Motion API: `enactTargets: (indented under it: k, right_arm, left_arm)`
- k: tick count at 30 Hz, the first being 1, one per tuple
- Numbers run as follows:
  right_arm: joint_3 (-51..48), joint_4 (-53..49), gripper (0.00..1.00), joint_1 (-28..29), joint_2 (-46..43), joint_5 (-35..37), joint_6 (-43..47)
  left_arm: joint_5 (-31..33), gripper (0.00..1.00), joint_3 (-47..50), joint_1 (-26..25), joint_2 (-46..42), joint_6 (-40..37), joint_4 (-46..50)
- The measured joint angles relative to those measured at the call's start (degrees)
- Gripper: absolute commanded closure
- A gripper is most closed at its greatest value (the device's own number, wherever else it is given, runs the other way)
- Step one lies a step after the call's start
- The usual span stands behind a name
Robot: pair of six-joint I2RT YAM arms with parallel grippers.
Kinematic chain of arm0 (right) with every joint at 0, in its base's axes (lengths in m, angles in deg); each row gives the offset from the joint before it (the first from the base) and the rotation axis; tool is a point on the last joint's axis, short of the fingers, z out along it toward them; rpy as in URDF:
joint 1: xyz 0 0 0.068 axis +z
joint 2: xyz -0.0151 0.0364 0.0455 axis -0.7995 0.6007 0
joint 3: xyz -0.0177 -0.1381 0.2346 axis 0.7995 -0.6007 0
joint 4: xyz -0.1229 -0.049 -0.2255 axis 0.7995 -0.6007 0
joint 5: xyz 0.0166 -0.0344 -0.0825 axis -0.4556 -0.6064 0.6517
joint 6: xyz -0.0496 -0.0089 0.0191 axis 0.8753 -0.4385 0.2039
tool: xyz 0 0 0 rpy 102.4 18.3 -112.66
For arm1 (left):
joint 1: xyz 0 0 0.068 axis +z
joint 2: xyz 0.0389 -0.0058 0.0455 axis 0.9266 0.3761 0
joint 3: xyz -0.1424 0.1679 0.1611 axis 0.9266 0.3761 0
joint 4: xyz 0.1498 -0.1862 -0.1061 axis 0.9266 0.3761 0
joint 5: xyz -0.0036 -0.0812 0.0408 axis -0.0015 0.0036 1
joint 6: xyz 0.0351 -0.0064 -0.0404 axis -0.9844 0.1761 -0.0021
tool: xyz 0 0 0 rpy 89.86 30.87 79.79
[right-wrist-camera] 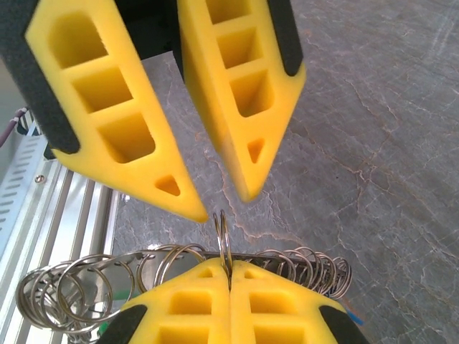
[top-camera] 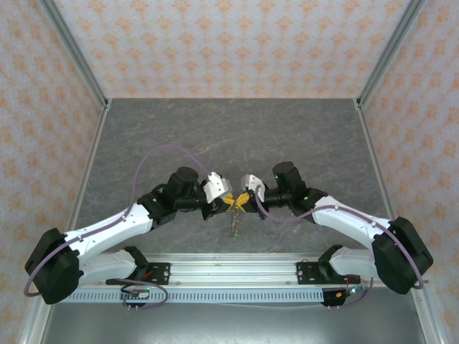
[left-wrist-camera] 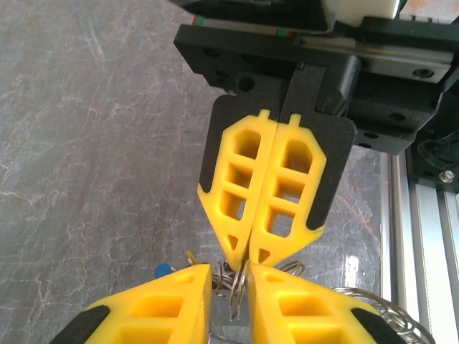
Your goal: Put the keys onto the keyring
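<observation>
place: robot lab cell | evidence: patterned walls [top-camera: 229,43], aluminium frame [top-camera: 74,50], grey tabletop [top-camera: 229,136]

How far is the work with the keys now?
Done: the keyring is lifted off the table. In hand: the right gripper pinches one thin loop of it; the left gripper stands open around it. To do: threading; a blue key shows nearby, attachment unclear.

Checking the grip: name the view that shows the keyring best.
Right wrist: the keyring spreads its loops across the frame, one pinched in the right claw. Left wrist catches a few loops at its lower edge; top external shows a tiny dangling glint.
</observation>
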Motion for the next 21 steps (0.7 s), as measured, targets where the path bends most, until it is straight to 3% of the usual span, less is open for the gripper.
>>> enactTargets:
  k: [21]
  right_arm:
    - [0.4, -0.7, 1.00, 0.0, 0.0, -0.3, 1.1]
  left_arm:
    - [-0.2, 0.83, -3.3, 0.0, 3.1, -3.8, 6.8]
